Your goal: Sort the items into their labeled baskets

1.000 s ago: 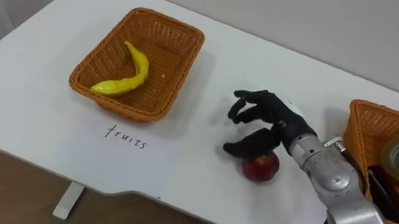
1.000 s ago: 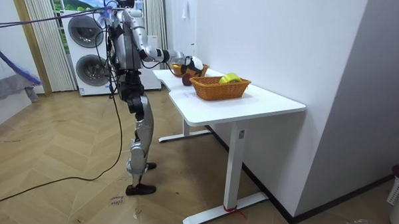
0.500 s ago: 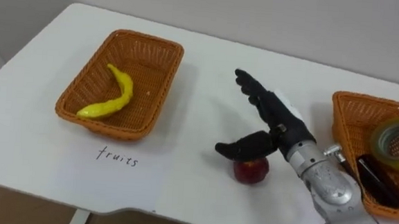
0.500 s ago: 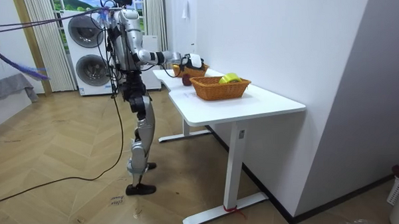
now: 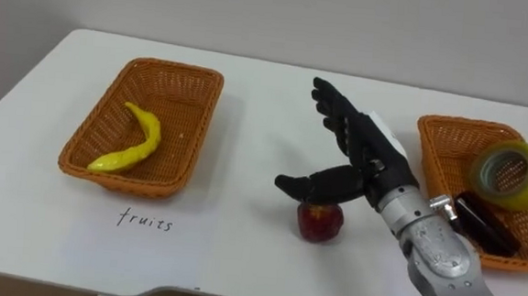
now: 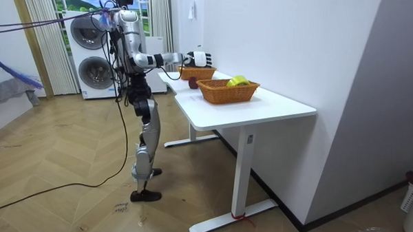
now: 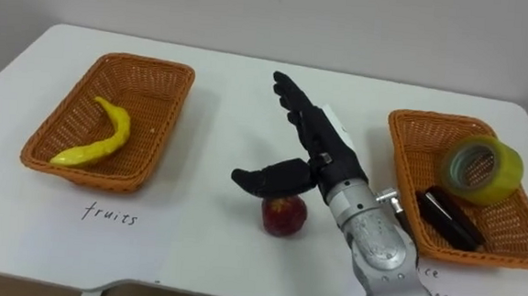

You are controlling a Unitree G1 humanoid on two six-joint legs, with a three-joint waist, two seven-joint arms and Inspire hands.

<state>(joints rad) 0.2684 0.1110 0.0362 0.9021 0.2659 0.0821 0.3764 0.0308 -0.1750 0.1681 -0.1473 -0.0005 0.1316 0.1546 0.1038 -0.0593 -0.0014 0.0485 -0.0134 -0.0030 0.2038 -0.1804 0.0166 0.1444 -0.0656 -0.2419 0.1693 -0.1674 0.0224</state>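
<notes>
A red apple [image 5: 319, 222] lies on the white table [image 5: 248, 101] near its front edge, between two wicker baskets. My right hand [image 5: 351, 149] hovers just above and behind the apple, open, fingers stretched away from me and the thumb pointing left over the fruit without holding it. The fruit basket [image 5: 173, 66] on the left holds a yellow banana [image 5: 131, 144]. The office basket [image 5: 449, 123] on the right holds a yellowish tape roll [image 5: 510, 174] and a black oblong object [image 5: 484, 226]. In the room view I stand at the table's long front side, right hand [image 6: 200, 58] out over it.
A handwritten "fruits" label [image 5: 145, 221] sits on the table before the left basket. The table's front edge runs close below the apple. Bare tabletop lies between the baskets. A wall stands behind the table.
My right hand has gone from curled over the apple to straight fingers and has risen a little. The apple stays on the table. The head camera has shifted.
</notes>
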